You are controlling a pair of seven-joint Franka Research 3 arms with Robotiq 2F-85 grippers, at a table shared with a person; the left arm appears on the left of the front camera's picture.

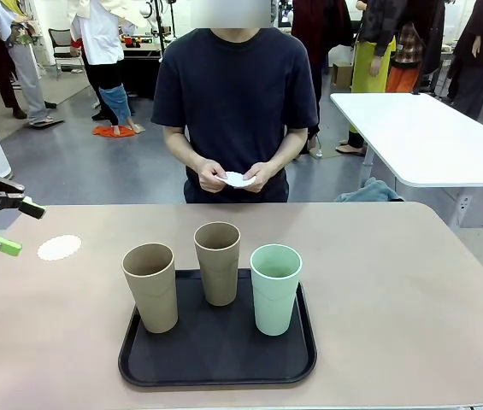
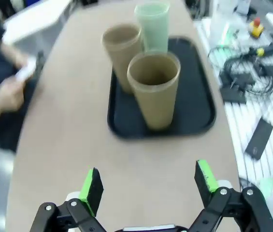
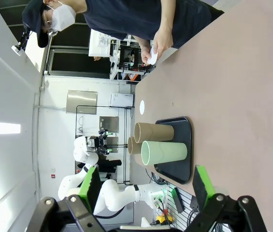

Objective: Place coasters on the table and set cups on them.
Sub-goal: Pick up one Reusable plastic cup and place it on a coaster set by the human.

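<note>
Two tan cups [image 1: 150,286] [image 1: 217,262] and a mint green cup [image 1: 275,288] stand upright on a black tray [image 1: 217,354] on the beige table [image 1: 395,282]. One white coaster [image 1: 59,248] lies flat on the table, left of the tray. The person's hands hold more white coasters [image 1: 239,179] at the far edge. My left gripper [image 1: 19,228] hovers open at the far left, just beside the lying coaster. Its wrist view shows the open left gripper [image 2: 148,181] facing the cups [image 2: 154,89]. My right gripper [image 3: 144,182] is open with nothing in it, far from the mint cup [image 3: 164,152] and the coaster [image 3: 142,107].
A white table [image 1: 429,137] stands behind the beige one at the right. The person stands at the far edge, in the middle. Bare tabletop lies right of the tray and in front of the person. Cables and gear [image 2: 242,82] lie beyond the table's side.
</note>
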